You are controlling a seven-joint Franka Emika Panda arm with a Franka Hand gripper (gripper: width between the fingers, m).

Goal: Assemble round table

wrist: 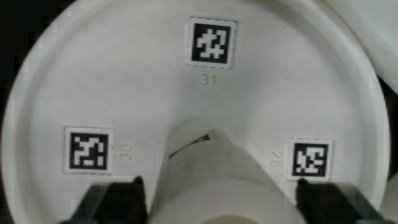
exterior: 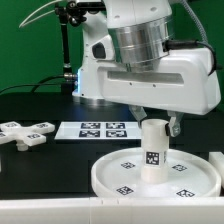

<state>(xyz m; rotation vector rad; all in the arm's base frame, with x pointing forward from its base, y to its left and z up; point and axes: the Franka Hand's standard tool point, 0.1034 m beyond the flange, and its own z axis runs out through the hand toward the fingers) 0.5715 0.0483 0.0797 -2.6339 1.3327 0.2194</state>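
Fingers (wrist: 112, 203) clamped on upright leg (exterior: 152, 145), standing on round disc (exterior: 105, 176), tag (wrist: 212, 42) caption unreadable

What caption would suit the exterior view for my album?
Robot gripper straddles an upright leg on the disc; the cross-shaped foot lies apart on the table.

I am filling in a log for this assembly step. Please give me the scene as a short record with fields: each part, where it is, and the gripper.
disc: round disc, flat on the table
leg: cylinder leg, upright at about the middle of the round disc
foot: cross-shaped foot, lying apart at the exterior view's left, not joined
board: marker board, flat behind the round disc
gripper: gripper, one finger on each side of the cylinder leg; a firm grip cannot be confirmed
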